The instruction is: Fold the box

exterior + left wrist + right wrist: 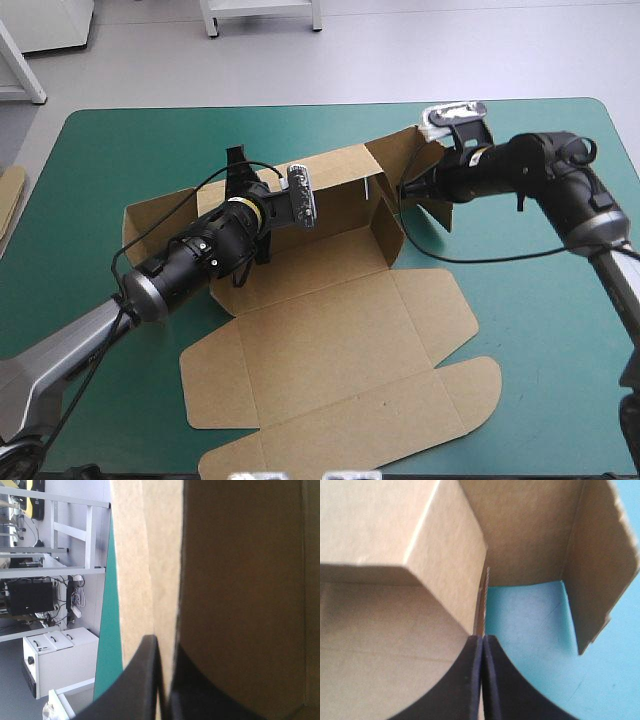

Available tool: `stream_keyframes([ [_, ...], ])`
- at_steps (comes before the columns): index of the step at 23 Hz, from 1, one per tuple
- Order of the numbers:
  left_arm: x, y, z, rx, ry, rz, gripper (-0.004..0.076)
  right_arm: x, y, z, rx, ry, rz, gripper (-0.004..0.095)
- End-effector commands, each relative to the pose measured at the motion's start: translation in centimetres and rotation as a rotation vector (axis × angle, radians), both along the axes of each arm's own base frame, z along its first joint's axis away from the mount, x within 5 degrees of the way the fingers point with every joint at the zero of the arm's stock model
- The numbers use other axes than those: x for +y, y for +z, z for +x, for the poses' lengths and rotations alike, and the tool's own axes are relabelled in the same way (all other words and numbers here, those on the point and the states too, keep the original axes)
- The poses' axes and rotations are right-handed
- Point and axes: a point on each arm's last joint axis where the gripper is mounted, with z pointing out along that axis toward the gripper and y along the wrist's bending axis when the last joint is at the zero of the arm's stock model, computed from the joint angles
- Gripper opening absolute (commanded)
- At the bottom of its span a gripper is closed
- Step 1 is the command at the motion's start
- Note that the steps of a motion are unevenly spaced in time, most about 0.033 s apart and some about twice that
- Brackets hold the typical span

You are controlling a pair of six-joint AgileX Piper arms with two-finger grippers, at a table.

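The brown box (330, 340) lies mid-table on the teal-green cover, its lid and front flaps flat toward the near edge and its back and side walls raised. My left gripper (248, 180) is at the back wall, shut on the board's top edge; in the left wrist view the black fingers (145, 680) pinch the wall (240, 580). My right gripper (403, 188) is shut on the upright right side wall near the back right corner. In the right wrist view the gripper (483, 639) clamps the board's thin edge (485, 595), with a folded wall (380, 530) on one side and an end flap (600, 555) on the other.
An edge of more brown board (10, 195) shows at the table's left edge. Bare teal-green cover (540, 330) lies to the right of the box and along the far edge (150, 140).
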Motion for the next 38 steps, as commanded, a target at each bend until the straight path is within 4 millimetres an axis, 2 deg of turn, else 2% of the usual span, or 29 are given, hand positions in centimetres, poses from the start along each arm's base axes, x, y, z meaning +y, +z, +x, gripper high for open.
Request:
stream_keyframes([
  [1,-0.1,0.3,-1.0,0.051,0.031,-0.065,-0.0009,-1.0,4.8,0.8,-0.107,-0.013,0.052,-0.0019],
  [4,-0.1,-0.7,-1.2,0.068,0.022,-0.050,-0.0009,-1.0,7.4,3.2,-0.140,-0.005,0.094,-0.0019],
  [9,-0.1,-0.9,-1.7,0.072,0.010,-0.044,-0.0009,0.1,7.8,6.6,-0.144,0.020,0.144,-0.0019],
  [15,-0.1,-1.0,-1.7,0.076,0.019,-0.053,-0.0009,1.0,6.5,9.9,-0.156,0.015,0.179,-0.0017],
  [25,-0.2,-0.9,-1.7,0.074,0.024,-0.064,-0.0009,1.6,2.7,13.5,-0.129,0.005,0.221,-0.0017],
  [34,-0.2,-0.9,-1.7,0.073,0.024,-0.075,-0.0009,1.4,1.0,12.7,0.043,0.029,0.141,-0.0017],
  [38,-0.2,-0.9,-1.6,0.071,0.025,-0.074,-0.0009,1.2,2.7,11.6,0.011,0.026,0.148,-0.0017],
])
